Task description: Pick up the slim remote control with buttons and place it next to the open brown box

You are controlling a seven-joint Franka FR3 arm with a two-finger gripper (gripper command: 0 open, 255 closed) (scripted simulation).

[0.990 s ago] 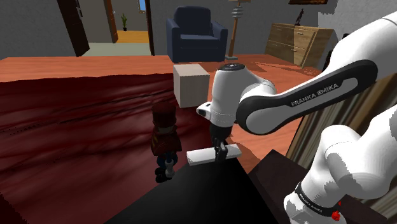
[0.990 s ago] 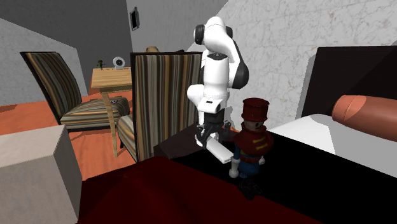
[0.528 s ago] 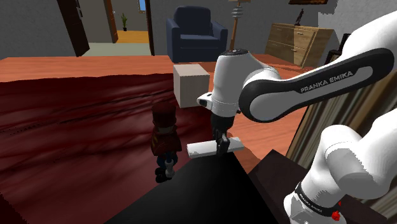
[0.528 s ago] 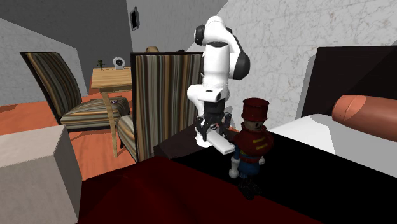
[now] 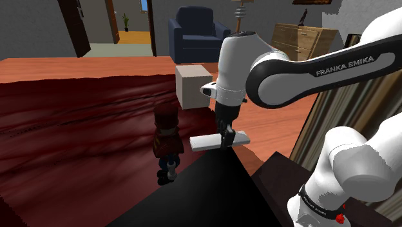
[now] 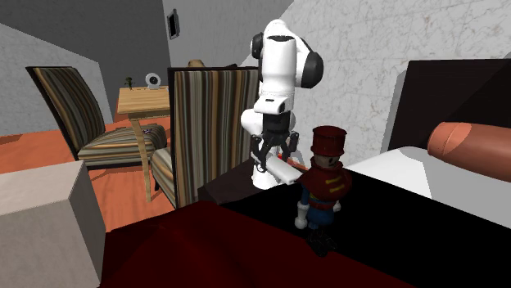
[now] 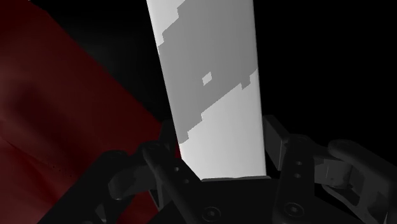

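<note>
gripper (image 5: 225, 143) clamped across the width of the remote (image 5: 203, 142), a slim pale-grey bar, held level in the air over the dark surface (image 5: 193, 200), near a toy soldier (image 5: 167, 137). pale box (image 5: 192, 85) stood well apart, past the red cover (image 5: 77, 129). judged light, rigid, smooth-sided. the grip looked a little off-centre, so the long end might twist if swung fast.

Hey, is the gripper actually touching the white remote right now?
Touching. In the wrist view, the gripper fingers clasp the white remote on both sides.
</note>
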